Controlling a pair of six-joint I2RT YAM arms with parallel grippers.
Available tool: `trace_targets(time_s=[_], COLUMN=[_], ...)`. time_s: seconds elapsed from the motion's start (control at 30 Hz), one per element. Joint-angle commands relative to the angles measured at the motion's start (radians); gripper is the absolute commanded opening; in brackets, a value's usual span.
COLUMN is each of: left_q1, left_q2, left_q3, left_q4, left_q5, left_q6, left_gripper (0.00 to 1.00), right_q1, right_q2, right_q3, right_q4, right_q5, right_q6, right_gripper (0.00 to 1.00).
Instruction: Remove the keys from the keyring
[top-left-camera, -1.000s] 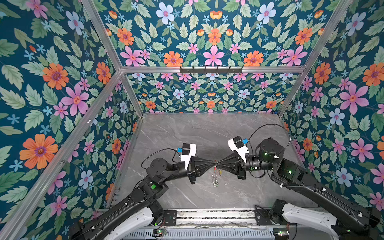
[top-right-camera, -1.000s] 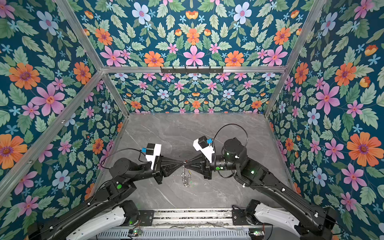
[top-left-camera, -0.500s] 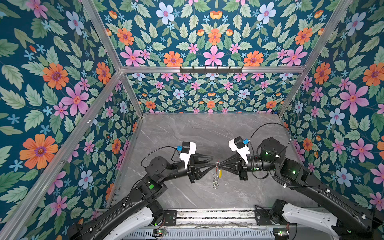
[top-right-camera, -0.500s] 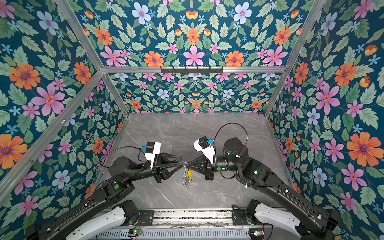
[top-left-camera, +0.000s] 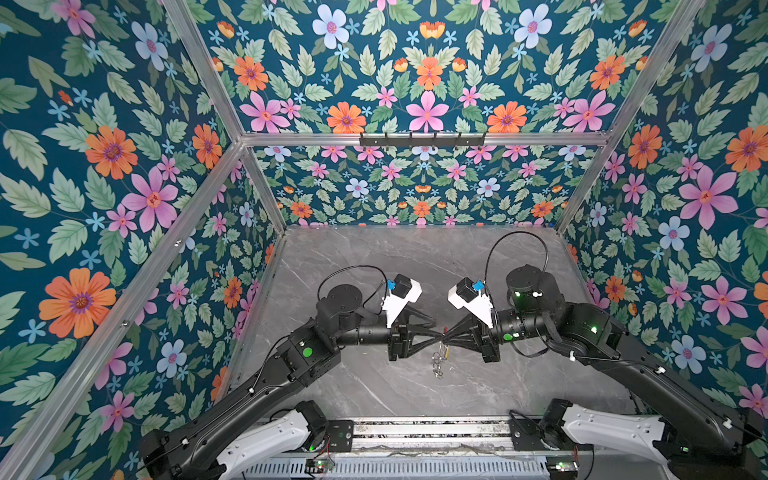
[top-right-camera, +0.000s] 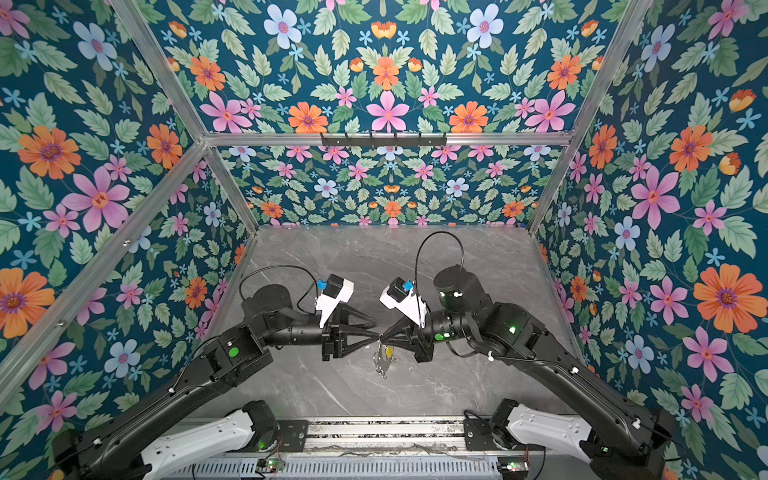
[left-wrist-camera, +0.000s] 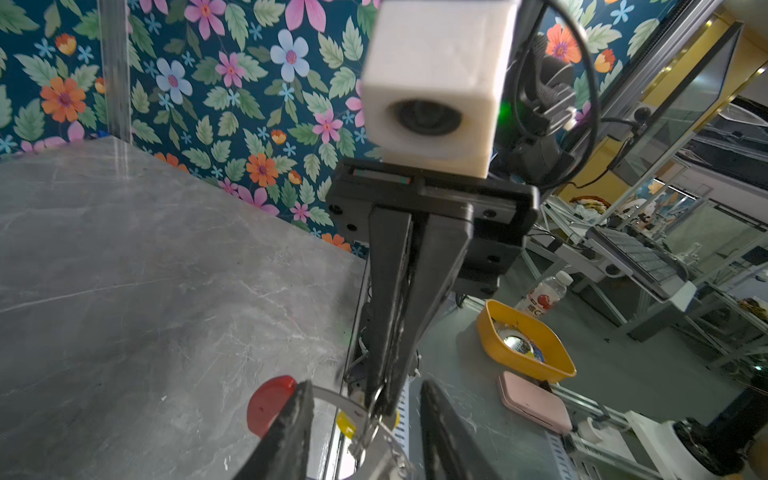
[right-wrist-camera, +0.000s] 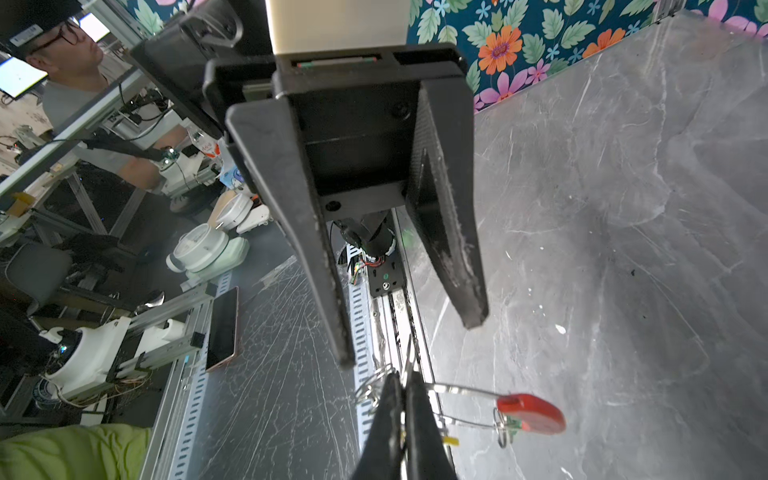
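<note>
Near the front middle of the grey marble-patterned table (top-left-camera: 374, 257), a large thin grey wire keyring (right-wrist-camera: 465, 388) with one red curved segment (right-wrist-camera: 530, 413) and small silver loops (right-wrist-camera: 372, 388) is pinched at its rim by the tightly closed jaws of the right gripper (right-wrist-camera: 400, 384). Opposite those tips, the left gripper (right-wrist-camera: 409, 341) is seen with jaws partly apart and nothing gripped. A short brass-yellow key (top-right-camera: 389, 352) is hung from the ring below the tips. A green tag (right-wrist-camera: 514, 422) is seen just beside the red segment; its key cannot be made out.
</note>
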Motion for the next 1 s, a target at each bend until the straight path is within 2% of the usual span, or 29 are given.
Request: trace_targets(time_s=[0.0,0.17,0.57,0.73,0.77,0.87,0.9,0.97], left_q1=[0.0,0.0,0.0,0.0,0.0,0.0,0.0,0.0], left_q2=[0.016,0.043,0.057,0.031,0.015,-0.044,-0.064,-0.105], left_q3=[0.022,0.032,0.03,-0.012,-0.028,-0.083,-0.096,-0.141], left_q4=[-0.06,-0.054,-0.021,0.051,0.08,0.176,0.202,0.282], left_q5=[0.072,0.108,0.141,0.076,0.048,-0.035,-0.057,-0.099], left_q6=[0.04,0.039,0.038,0.031,0.026,0.014,0.014,0.008], left_gripper=[0.38,0.33,0.01,0.0,0.0,0.0,0.0,0.0], right_q1=[0.001,0.001,0.001,0.001,0.001,0.001,0.001,0.001], right_q2=[0.004,0.014,0.023,0.015,0.006,-0.04,-0.06,-0.104], right_q3=[0.017,0.028,0.034,0.024,0.018,-0.022,-0.039,-0.087], right_q4=[-0.051,-0.059,-0.044,0.007,0.029,0.116,0.149,0.229], right_q5=[0.0,0.013,0.043,0.073,0.09,0.138,0.157,0.187], right_q6=[-0.047,-0.052,-0.043,-0.01,0.0,0.032,0.042,0.061], right_gripper=[0.0,0.0,0.0,0.0,0.02,0.31,0.37,0.45])
